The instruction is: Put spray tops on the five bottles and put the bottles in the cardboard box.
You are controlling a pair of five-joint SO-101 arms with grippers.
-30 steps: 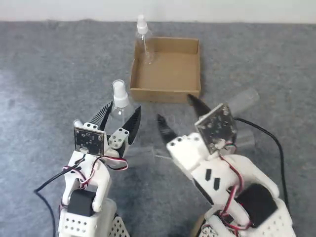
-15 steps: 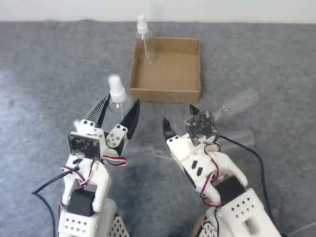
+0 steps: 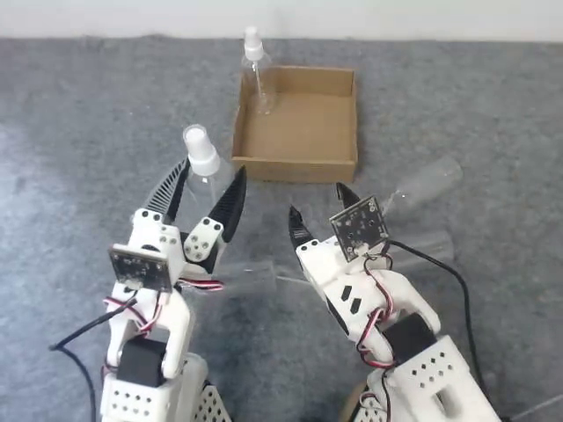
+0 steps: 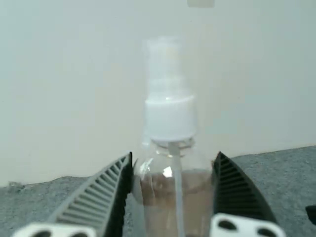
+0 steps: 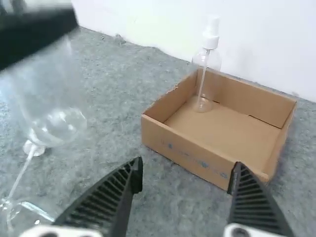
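Overhead, the left gripper (image 3: 213, 169) is closed on a clear bottle (image 3: 208, 186) that wears a white spray top (image 3: 201, 149). Its two black fingers flank the bottle's body, left of the cardboard box (image 3: 295, 167) and near its front left corner. The bottle's base is lifted off the grey carpet (image 3: 79, 123). The right gripper (image 3: 318, 204) sits just short of the box's front wall, jaws apart with nothing between them. A second capped bottle (image 3: 256, 75) stands upright in the box's far left corner. Two lying clear bottles rest on the carpet right of the box, and another lying clear bottle (image 3: 251, 277) rests between the two arms.

From the left wrist, the left gripper (image 4: 173, 160) has a finger against each side of the clear bottle (image 4: 170, 197), and the spray top (image 4: 169, 113) stands straight above them.

From the right wrist, the right gripper (image 5: 186, 170) is spread wide and empty, facing the cardboard box (image 5: 197, 158). The second capped bottle (image 5: 205, 59) stands upright in the box's far corner.
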